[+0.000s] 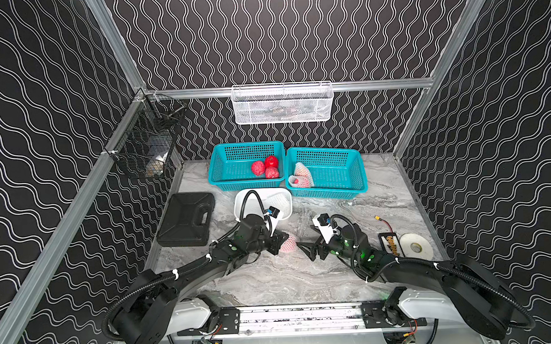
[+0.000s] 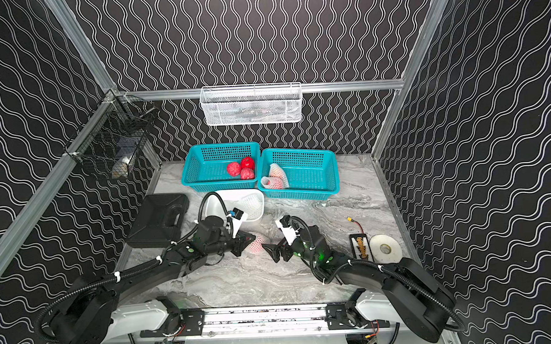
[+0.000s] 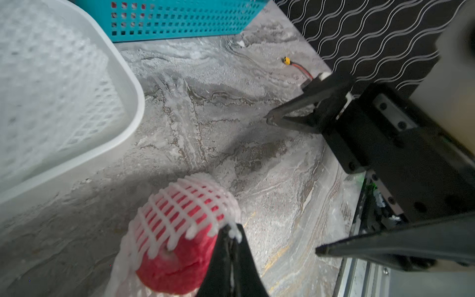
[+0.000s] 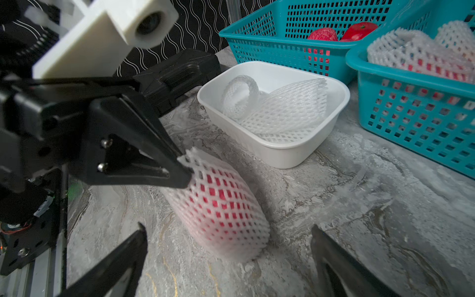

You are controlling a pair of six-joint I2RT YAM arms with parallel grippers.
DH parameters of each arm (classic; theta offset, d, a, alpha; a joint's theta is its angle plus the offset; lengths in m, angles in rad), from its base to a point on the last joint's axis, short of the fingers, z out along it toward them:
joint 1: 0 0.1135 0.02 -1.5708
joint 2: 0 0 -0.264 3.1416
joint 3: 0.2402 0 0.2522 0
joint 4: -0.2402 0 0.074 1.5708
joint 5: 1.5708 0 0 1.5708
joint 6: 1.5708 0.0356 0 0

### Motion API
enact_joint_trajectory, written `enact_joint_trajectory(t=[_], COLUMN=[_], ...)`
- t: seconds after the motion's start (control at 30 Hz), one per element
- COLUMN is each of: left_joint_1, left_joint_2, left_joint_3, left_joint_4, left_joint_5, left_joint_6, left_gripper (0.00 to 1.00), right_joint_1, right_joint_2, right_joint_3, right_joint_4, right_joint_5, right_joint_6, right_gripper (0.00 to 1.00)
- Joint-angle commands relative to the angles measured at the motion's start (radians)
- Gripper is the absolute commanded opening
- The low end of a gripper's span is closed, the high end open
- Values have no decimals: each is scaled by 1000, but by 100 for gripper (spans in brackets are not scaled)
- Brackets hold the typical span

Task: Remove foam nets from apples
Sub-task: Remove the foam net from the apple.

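White foam mesh net (image 4: 223, 205) on a round red apple (image 3: 174, 262) is pinched by the left gripper (image 3: 231, 232), while the right gripper (image 1: 305, 234) holds its jaws spread.

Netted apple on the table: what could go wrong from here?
The left gripper pinches only the foam net's frilly edge, so it may slip or tear when pulled. The right gripper stands open, clear of the apple; unheld, the apple may drag or roll along with the net.

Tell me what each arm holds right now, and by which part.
Left fingers pinch the foam net by its open rim, apple inside. Right fingers are spread, holding nothing.
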Motion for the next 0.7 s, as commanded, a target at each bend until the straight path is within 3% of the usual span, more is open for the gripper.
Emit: enact_joint_trajectory(t=[0.0,0.17,0.47,0.63,0.67], left_joint_1=[-43,-85,-107,-110,-110], left_joint_2=[38,85,77,65,61], left_joint_3=[50,85,118,128,130], left_joint_4=[-157,-132,-134,-119,-119], left_joint_5=[-107,-115,-131,-125,-129], left_joint_6=[67,43,43,43,42], left_gripper=[4,6,26,53,54], right_joint_1=[1,2,1,1,2], right_joint_2=[-12,-41,-67,-65,-69], right_joint_3=[-5,-26,-36,-32,-35], right_joint_4=[41,55,51,46,48], right_joint_5=[20,48,72,69,72], right_joint_6=[5,5,4,5,5], right_gripper=[100,100,100,100,100])
